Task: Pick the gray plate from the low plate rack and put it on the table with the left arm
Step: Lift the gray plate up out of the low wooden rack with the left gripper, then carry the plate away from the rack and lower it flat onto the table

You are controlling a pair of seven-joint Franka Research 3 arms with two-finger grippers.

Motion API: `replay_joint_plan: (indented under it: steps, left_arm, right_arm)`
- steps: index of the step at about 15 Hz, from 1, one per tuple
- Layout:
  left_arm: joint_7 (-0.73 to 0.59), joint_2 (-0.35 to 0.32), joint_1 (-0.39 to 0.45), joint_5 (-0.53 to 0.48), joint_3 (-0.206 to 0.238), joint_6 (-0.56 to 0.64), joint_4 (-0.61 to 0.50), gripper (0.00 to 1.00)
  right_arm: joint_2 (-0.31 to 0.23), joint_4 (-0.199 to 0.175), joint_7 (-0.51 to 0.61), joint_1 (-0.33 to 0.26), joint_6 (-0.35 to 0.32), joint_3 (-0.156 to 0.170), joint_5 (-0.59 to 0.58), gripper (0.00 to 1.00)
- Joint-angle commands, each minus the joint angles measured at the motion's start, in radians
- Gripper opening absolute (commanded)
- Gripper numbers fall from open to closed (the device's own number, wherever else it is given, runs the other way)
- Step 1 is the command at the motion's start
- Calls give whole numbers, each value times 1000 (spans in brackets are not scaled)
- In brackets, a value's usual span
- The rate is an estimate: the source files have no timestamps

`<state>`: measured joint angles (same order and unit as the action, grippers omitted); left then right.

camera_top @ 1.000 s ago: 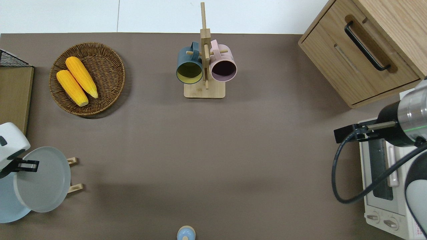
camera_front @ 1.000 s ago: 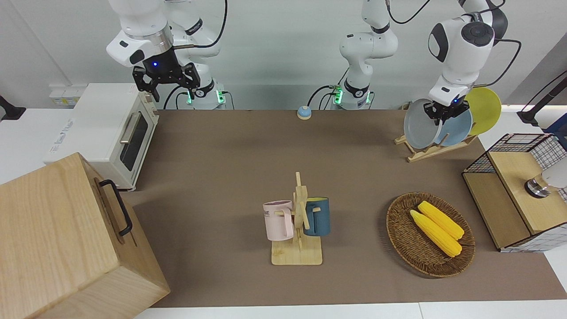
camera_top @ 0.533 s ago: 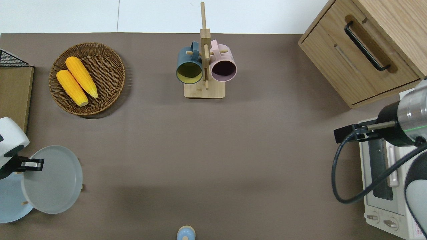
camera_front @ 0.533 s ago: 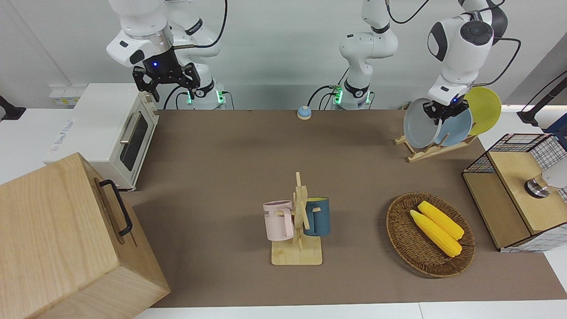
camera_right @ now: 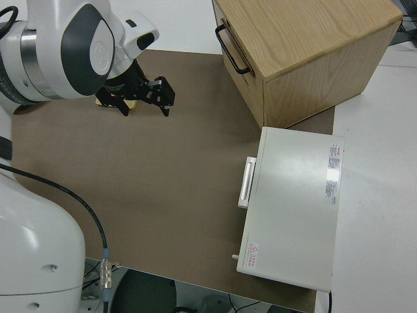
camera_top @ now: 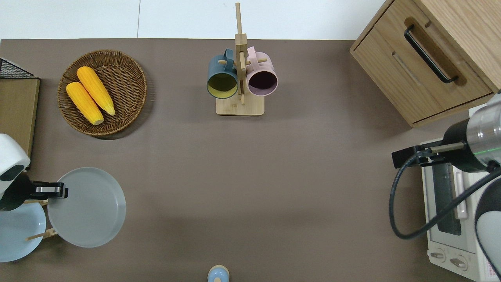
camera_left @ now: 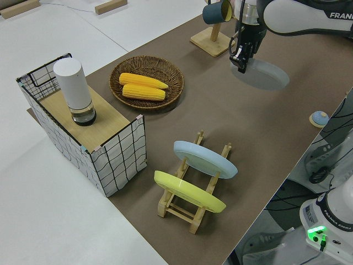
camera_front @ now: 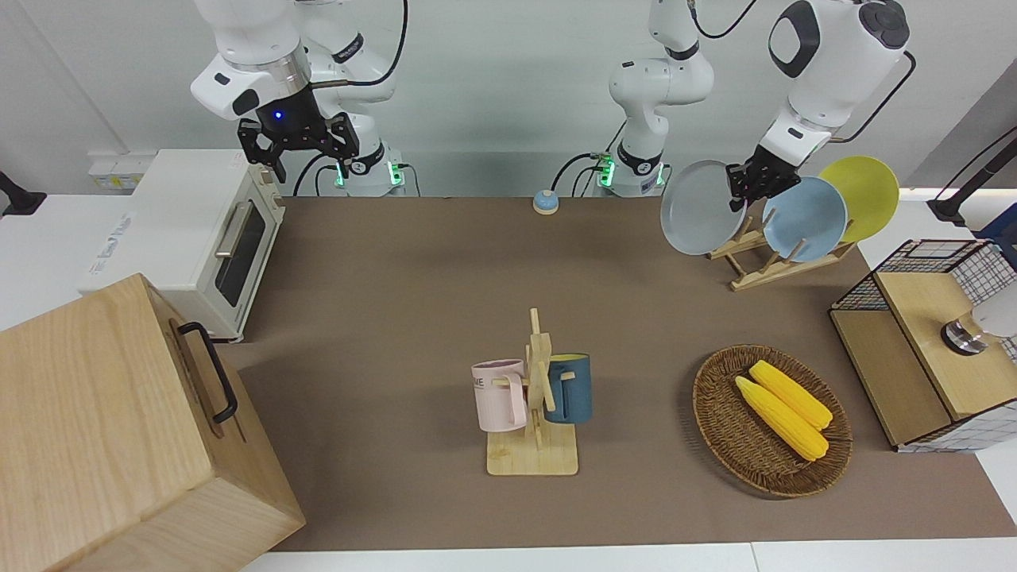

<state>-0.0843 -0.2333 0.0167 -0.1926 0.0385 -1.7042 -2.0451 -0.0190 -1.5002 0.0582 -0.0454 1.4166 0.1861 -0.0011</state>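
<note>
The left gripper (camera_front: 737,189) is clamped on the rim of the gray plate (camera_front: 696,208), which hangs in the air clear of the low plate rack (camera_front: 775,258). From across the table the plate looks steeply tilted, its face turned outward; looking straight down, it shows almost its full round face (camera_top: 88,207) over the brown mat of the table (camera_top: 250,176), just beside the rack toward the right arm's end. The camera at the left arm's end of the table shows what the others hide: the rack's slot farthest from that end stands open, while the sky-blue plate (camera_left: 205,158) and the yellow plate (camera_left: 189,191) lean in the slots next to it. Farther from the robots sit a wicker basket (camera_front: 731,445) with two corn cobs (camera_front: 783,407), and a mug stand (camera_front: 537,397) near the table's middle; a small bell (camera_front: 545,202) sits close to the robots' edge. The right gripper (camera_front: 294,143) is parked with its fingers spread apart.
</note>
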Motion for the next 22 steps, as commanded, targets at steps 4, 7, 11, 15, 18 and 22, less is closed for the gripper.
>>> replay_joint_plan:
  steps: [4, 7, 11, 15, 18, 22]
  left_arm:
    - [-12, 2, -40, -91, 0, -136, -131, 0]
    - [-104, 9, -38, -96, 3, -187, -178, 0]
    - [-196, 37, -34, -99, 14, -244, -220, 0]
    - [-261, 45, -34, -137, 18, -313, -277, 0]
    - [-325, 61, -34, -177, 18, -363, -320, 0]
    - [-402, 83, -21, -217, 20, -419, -363, 0]
  right_arm:
    - [-2, 6, -1, -10, -13, 6, 10, 990]
    - [-2, 6, -1, -10, -13, 6, 10, 987]
    - [-2, 6, -1, -10, -13, 6, 10, 987]
    - [-2, 6, -1, -10, -13, 6, 10, 990]
    - [-2, 6, -1, -10, -13, 6, 10, 990]
    - [-2, 6, -1, -10, -13, 6, 10, 987]
